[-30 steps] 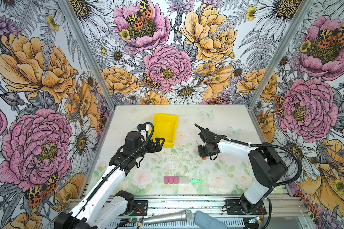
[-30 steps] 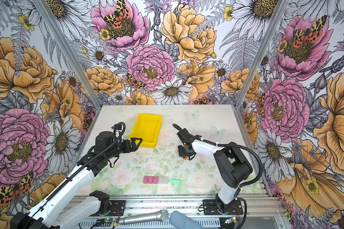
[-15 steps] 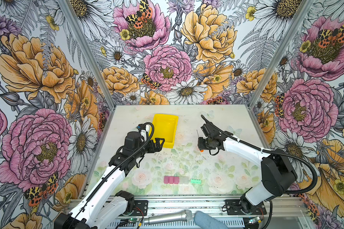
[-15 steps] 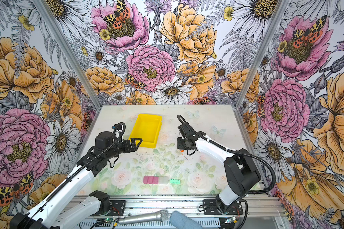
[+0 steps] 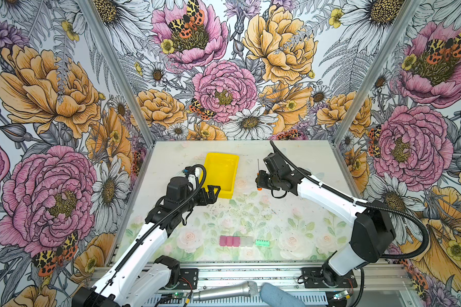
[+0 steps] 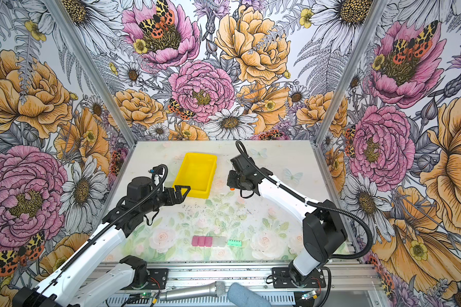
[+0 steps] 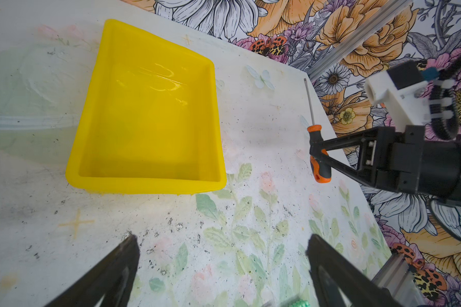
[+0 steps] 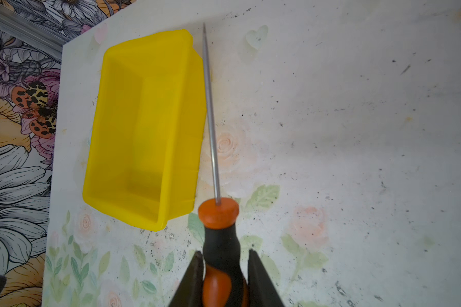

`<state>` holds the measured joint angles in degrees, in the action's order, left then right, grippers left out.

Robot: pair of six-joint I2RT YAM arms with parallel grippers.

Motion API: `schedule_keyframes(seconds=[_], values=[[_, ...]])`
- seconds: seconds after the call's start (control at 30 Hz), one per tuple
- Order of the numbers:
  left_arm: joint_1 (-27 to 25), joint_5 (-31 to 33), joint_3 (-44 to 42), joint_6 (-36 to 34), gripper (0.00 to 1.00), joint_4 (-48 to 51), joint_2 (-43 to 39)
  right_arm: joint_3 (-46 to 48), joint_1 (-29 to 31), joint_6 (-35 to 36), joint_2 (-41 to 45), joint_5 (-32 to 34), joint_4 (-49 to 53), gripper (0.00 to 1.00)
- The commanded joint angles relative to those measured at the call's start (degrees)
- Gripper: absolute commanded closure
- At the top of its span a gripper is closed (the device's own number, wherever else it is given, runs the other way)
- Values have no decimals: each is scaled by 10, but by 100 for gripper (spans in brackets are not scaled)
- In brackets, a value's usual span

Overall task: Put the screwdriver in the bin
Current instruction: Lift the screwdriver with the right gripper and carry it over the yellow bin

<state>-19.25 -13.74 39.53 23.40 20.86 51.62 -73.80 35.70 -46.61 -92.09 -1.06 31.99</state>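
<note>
The screwdriver has an orange-and-black handle and a thin silver shaft that points toward the back wall. My right gripper is shut on its handle and holds it off the table, just right of the yellow bin. The right wrist view shows the handle pinched at the right gripper, with the shaft running alongside the bin's wall. The bin holds nothing. My left gripper is open with nothing in it, at the bin's near left corner. It is the same in the left wrist view.
A row of pink blocks, a clear block and a green block lies near the table's front. A microphone rests on the frame in front. Flowered walls enclose the table on three sides.
My right gripper has carried the screwdriver away from the table's middle, back and left toward the bin. The left arm has not moved.
</note>
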Motion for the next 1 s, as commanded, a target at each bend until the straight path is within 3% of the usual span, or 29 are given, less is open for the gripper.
schedule_keyframes(seconds=[0.0, 0.97], values=[[8, 7, -5, -10, 1, 4, 1, -38, 14, -31, -29, 9, -15, 100], [59, 25, -24, 13, 1, 47, -25, -299, 64, -58, -272, -64, -67, 100]])
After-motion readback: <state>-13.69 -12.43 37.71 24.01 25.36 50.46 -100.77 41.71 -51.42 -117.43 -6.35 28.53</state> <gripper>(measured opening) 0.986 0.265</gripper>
